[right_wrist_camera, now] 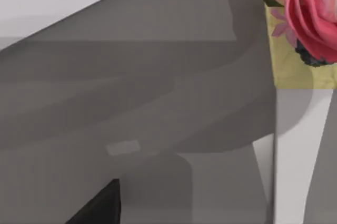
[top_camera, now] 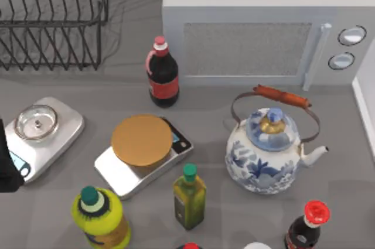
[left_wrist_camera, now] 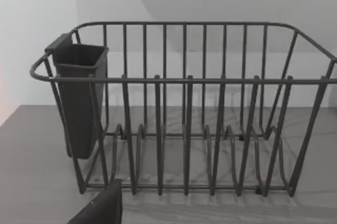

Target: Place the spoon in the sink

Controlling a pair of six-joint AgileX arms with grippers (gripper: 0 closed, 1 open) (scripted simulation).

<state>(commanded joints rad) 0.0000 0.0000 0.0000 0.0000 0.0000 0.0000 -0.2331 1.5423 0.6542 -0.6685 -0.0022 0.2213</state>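
The spoon and the sink are out of view. My left arm (top_camera: 8, 164) sits as a dark shape at the table's left edge, beside a silver scale (top_camera: 41, 135). In the left wrist view a dark part of my left gripper (left_wrist_camera: 100, 209) juts in low, facing the wire dish rack (left_wrist_camera: 184, 113). In the right wrist view a dark part of my right gripper (right_wrist_camera: 99, 206) hangs over grey and white surfaces, with a pink flower (right_wrist_camera: 310, 10) far off.
A dish rack (top_camera: 53, 20) stands back left and a microwave (top_camera: 263, 26) at the back. On the table are a cola bottle (top_camera: 163, 73), a scale with a brown disc (top_camera: 142, 143), a blue-white teapot (top_camera: 269, 152) and several bottles along the front edge.
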